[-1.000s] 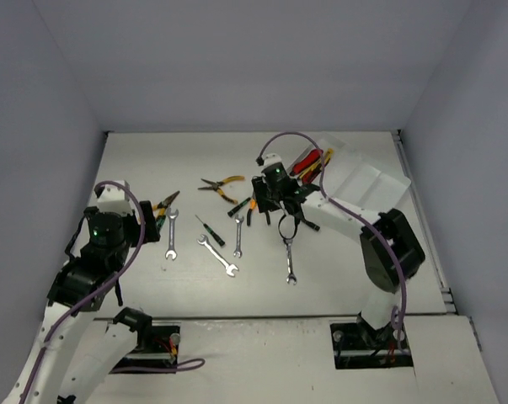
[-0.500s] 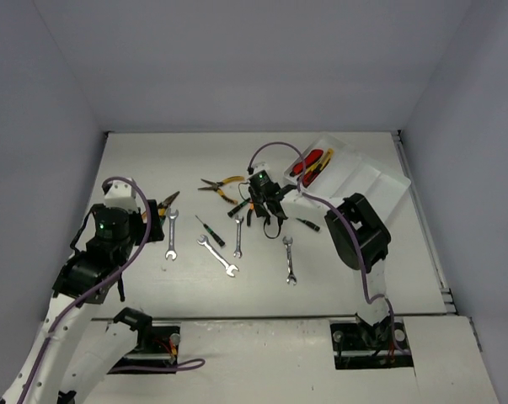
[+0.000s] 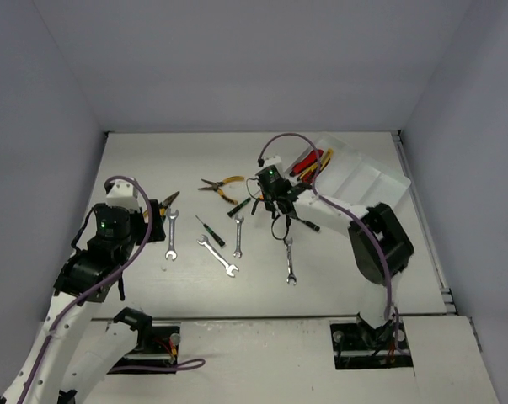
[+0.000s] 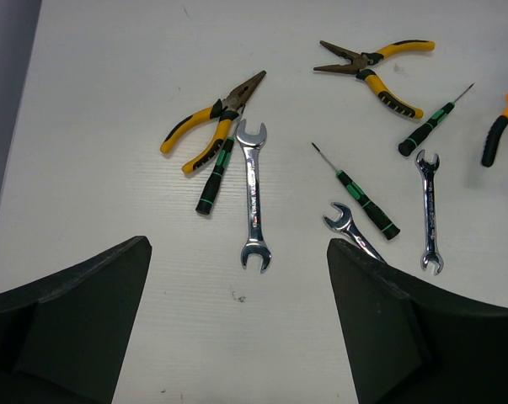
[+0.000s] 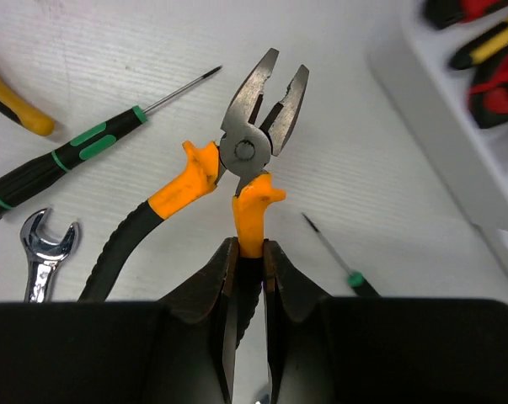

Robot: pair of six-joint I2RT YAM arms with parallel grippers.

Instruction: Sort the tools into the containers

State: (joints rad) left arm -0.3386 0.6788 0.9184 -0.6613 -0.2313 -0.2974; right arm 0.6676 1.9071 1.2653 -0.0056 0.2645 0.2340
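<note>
One handle alone sits pinched in the shut right claw (image 5: pixel 249 252). The pliers (image 5: pixel 252 147) splay their other handle left, near the table's middle, so they may swing. Best to lift slowly and carry them level to the tray (image 5: pixel 439 126) just right, where knives (image 5: pixel 494 88) lie. A small screwdriver (image 5: pixel 342 261) lies between. The left claw (image 4: pixel 237 252) hangs wide over a wrench (image 4: pixel 254 198).

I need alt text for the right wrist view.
The right pincer is shut on one handle of orange-black pliers. A black-green screwdriver and a wrench lie at picture left, a white tray at picture right.
</note>
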